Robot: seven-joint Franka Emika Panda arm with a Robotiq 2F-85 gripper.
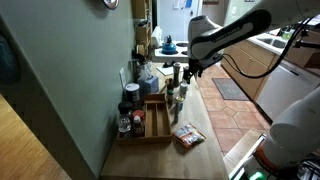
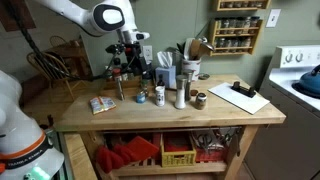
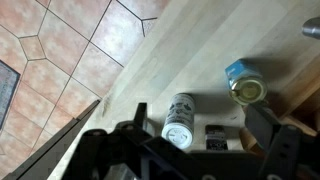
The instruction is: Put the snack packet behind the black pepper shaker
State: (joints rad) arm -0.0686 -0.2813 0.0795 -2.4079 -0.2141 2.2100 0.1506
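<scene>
The red-orange snack packet point(image 1: 186, 136) lies flat on the wooden table, near its front edge in an exterior view point(image 2: 100, 104). It is out of the wrist view. My gripper point(image 1: 187, 72) hangs open and empty above the table, apart from the packet point(image 2: 121, 70). In the wrist view the open fingers point(image 3: 205, 128) frame a small black pepper shaker point(image 3: 215, 137) standing next to a white shaker with black print point(image 3: 179, 117). A dark slim shaker point(image 2: 118, 88) stands just under the gripper.
A blue-labelled jar point(image 3: 243, 82) stands near the shakers. A wooden tray point(image 1: 150, 122) with jars sits against the wall. More shakers point(image 2: 181, 95), a utensil holder point(image 2: 166, 72) and a clipboard point(image 2: 240, 96) stand further along. The table edge drops to tiled floor point(image 3: 60, 70).
</scene>
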